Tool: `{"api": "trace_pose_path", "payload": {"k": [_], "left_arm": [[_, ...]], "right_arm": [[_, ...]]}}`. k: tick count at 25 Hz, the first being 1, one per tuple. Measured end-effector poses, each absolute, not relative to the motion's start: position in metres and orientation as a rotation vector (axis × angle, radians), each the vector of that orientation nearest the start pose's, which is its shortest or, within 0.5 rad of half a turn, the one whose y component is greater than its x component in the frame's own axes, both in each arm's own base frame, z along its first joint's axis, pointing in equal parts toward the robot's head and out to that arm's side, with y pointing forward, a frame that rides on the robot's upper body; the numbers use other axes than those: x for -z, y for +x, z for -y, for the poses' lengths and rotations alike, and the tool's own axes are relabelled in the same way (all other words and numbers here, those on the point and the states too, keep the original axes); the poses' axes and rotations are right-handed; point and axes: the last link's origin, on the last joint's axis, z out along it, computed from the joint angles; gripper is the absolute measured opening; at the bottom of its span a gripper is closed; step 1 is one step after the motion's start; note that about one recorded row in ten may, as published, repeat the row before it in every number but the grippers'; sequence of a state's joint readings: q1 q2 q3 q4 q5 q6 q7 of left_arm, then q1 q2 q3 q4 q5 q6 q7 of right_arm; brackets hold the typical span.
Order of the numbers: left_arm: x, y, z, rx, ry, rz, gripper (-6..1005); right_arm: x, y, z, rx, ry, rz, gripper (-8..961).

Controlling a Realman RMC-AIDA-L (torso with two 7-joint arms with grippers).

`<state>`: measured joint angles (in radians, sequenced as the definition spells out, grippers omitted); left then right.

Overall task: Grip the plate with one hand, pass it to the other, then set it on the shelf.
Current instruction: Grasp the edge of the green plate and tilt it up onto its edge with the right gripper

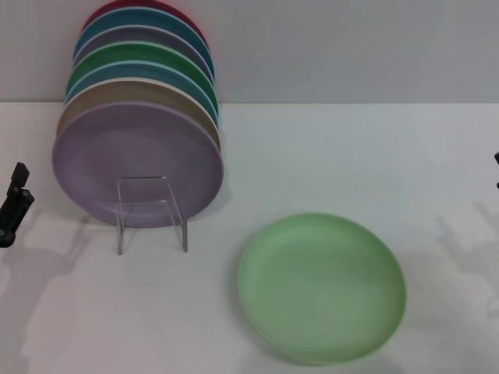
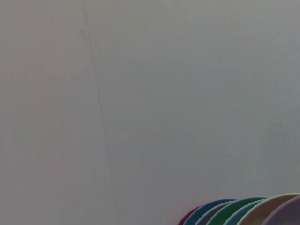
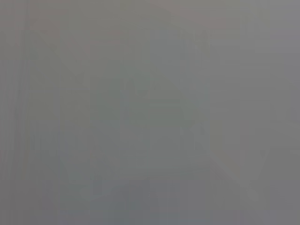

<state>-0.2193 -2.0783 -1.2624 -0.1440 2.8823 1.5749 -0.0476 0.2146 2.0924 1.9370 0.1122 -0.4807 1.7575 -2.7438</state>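
The pale mint-green plate [image 1: 322,287] lies flat on the white table, front and right of centre. The metal wire shelf [image 1: 150,212] stands to its left, in front of a row of plates leaning upright. My left gripper [image 1: 14,204] shows as a black part at the far left edge, level with the shelf and well away from the plate. My right gripper [image 1: 497,167] is only a black sliver at the far right edge. Neither touches anything. The right wrist view shows only plain grey.
Several coloured plates stand on edge in a row behind the shelf, the lilac plate [image 1: 137,164] at the front and a darker green plate [image 1: 144,58] farther back. Their rims also show in the left wrist view [image 2: 243,213]. A grey wall rises behind the table.
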Motion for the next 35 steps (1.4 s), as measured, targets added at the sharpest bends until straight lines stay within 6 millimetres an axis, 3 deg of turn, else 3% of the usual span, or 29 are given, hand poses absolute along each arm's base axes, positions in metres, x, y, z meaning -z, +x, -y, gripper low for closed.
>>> {"api": "trace_pose_path", "payload": {"k": [9,12,13,15,17,21,27,29,35], "left_arm": [[-0.011,-0.334,-0.249,0.757,-1.581,0.18,802],[-0.011,-0.333,-0.25,0.76,-1.584,0.177,802],[-0.011,-0.332,-0.251,0.761,-1.586,0.175,802],[-0.011,-0.331,-0.251,0.763,-1.588,0.173,801],[-0.011,-0.331,-0.252,0.764,-1.587,0.172,801],[-0.011,-0.331,-0.254,0.762,-1.586,0.174,801],[-0.01,-0.329,-0.259,0.763,-1.593,0.174,801],[-0.01,-0.328,-0.261,0.763,-1.596,0.173,801],[-0.008,-0.327,-0.267,0.759,-1.604,0.179,801]], "right_arm": [[-0.029,0.306,-0.245,-1.168,-1.64,-0.212,756],[-0.038,0.292,-0.271,-1.239,-1.677,-0.228,754],[-0.042,0.278,-0.293,-1.242,-1.745,-0.237,754],[-0.045,0.268,-0.305,-1.228,-1.791,-0.237,753],[-0.049,0.244,-0.328,-1.147,-1.896,-0.257,752],[-0.05,0.204,-0.361,-0.914,-2.023,-0.454,751],[-0.063,0.171,-0.377,-0.623,-2.081,-0.642,752],[-0.057,0.17,-0.373,-0.52,-2.124,-0.763,752],[-0.057,0.196,-0.353,-0.214,-2.186,-1.169,748]]}}
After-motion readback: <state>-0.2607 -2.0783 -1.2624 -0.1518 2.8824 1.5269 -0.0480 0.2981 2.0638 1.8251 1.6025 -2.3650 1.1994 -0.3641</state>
